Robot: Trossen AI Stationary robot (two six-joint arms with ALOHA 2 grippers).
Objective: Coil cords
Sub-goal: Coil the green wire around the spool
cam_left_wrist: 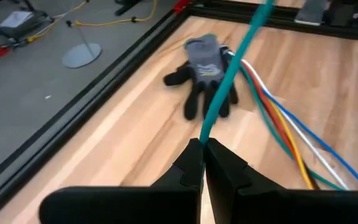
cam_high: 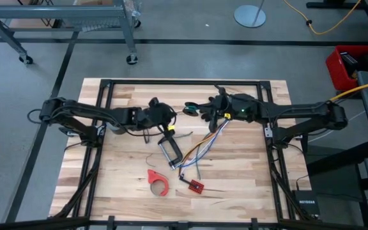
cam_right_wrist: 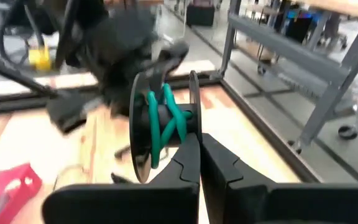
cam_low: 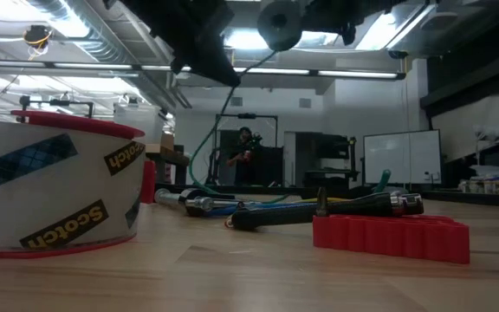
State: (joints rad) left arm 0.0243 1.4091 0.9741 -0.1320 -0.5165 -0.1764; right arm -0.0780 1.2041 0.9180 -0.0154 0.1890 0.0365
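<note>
The cord is thin and green. It is partly wound on a small black two-disc spool [cam_right_wrist: 163, 121], and a straight run [cam_left_wrist: 229, 68] leads from the spool to my left gripper. My left gripper [cam_high: 166, 116] is shut on that run, above the table's middle. My right gripper [cam_high: 193, 110] faces it a short way to the right and is shut on the spool, which also shows in the low view [cam_low: 280, 22], held high. A length of green cord [cam_low: 199, 152] hangs down toward the table. My left gripper pinches the green cord [cam_left_wrist: 202, 135] between its two fingertips, lying across it. The cord runs on straight and taut from the tips toward the spool, clear of the table. My right gripper holds the spool at its edge [cam_right_wrist: 192, 134] next to the green windings. The fingertips hide the exact spot. The spool stands on edge, lifted clear of the table.
A grey-black glove [cam_left_wrist: 204, 62] lies under the cord. A multicoloured wire bundle [cam_high: 203, 144] runs to a small red board [cam_high: 195, 186]. A metal tool [cam_high: 169, 151] and a red piece [cam_high: 158, 181] lie nearer. A Scotch tape roll [cam_low: 50, 186] stands near the front.
</note>
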